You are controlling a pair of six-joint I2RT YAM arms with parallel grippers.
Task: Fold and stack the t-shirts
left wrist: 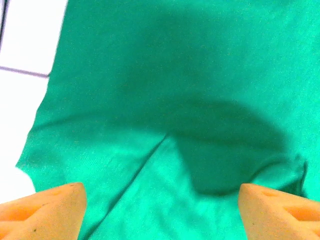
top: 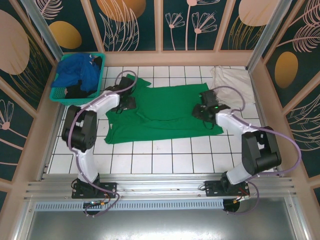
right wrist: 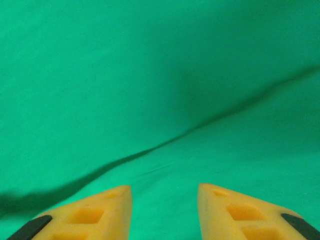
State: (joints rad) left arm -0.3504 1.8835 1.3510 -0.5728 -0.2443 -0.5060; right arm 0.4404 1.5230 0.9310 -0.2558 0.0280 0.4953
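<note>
A teal plastic lattice basket [top: 60,94] sits in the far left corner of the white tiled tabletop [top: 165,155], against the wooden frame [top: 160,52]. Dark wall panels [top: 135,22] with peach leaf and oval motifs stand around the table. An aluminium rail [top: 160,188] runs along the near edge.

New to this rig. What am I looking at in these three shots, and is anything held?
Two robot arms bolted to a tiled table. The overhead shot looks down from behind them: left arm, right arm. The other two come from cameras on each wrist, looking past its own jaws. A green shirt lies spread out; a white shirt sits far right; a blue shirt is in the basket. Both pairs of jaws stand open over the green cloth, holding nothing.
</note>
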